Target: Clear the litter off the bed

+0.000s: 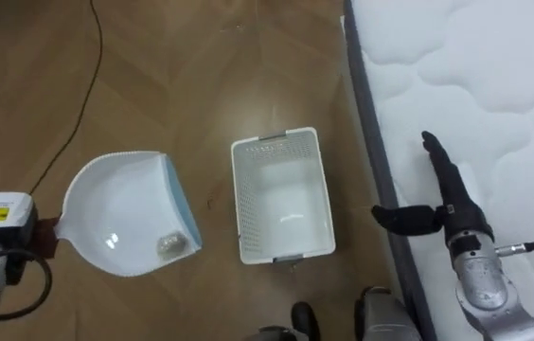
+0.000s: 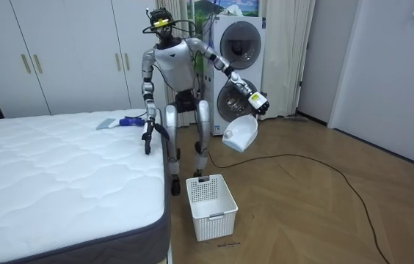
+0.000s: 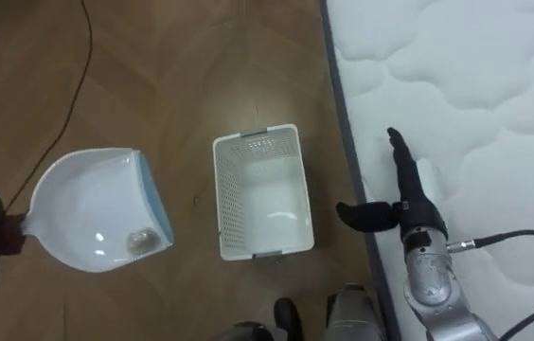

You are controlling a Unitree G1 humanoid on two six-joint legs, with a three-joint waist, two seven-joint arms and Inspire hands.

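I stand beside the bed's white quilted mattress, by its edge. My left hand holds a white dustpan with a blue lip by its handle, out over the wooden floor. A small pale crumpled bit lies in the pan near the lip. To the pan's right, an empty white plastic basket sits on the floor between the pan and the bed. My right hand is open, fingers straight and thumb out, over the mattress edge and holding nothing.
A blue-handled brush and a grey item lie on the far side of the bed. Behind me are a washing machine and white wardrobes. A dark cable runs over the floor.
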